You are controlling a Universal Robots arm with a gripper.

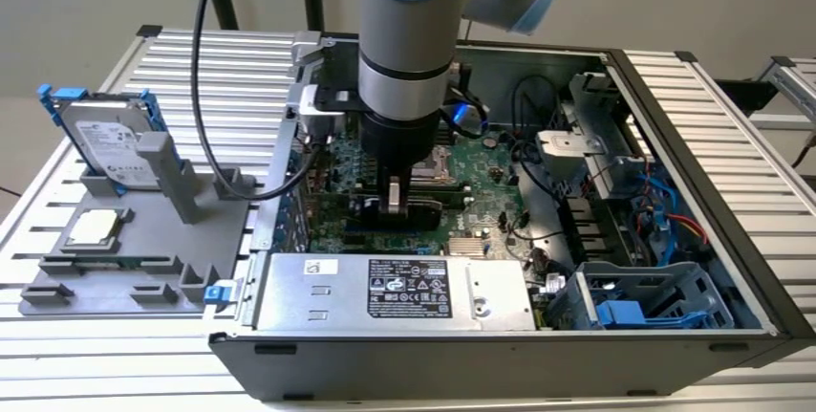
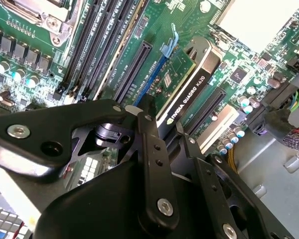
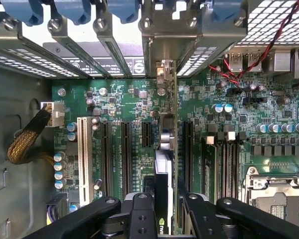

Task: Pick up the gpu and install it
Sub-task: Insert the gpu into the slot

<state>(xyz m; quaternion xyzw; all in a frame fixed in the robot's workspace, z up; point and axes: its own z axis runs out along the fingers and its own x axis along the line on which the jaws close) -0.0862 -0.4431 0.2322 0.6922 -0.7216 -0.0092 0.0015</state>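
One gpu [image 2: 189, 84] is in play, and it stands on edge inside the open computer case [image 1: 714, 159], pinched between the fingers of the claw [image 3: 162, 196], its lower edge down at a long slot on the motherboard [image 3: 124, 99] and its silver end bracket [image 3: 162, 50] up against the rear slot openings. Whether the card is fully seated I cannot tell. The main risk, as I judge it, is misalignment: if the edge connector sits slightly off the slot, or the bracket tongue catches on the case wall, downward pressure could bend the board or leave one end riding high. A tilted grip would have the same effect, and the blue latch [image 2: 170, 42] at the slot's end may not close on a card that is not level. Neighbouring cables [image 1: 663, 206] are close enough to snag the arm [image 1: 408, 58]. By count: one arm, one claw, one silver hard drive [image 1: 113, 140] standing in the grey fixture [image 1: 115, 273] on the worktop [image 1: 204, 68], one processor chip [image 1: 102, 227] lying there, and one power supply [image 1: 396, 292].
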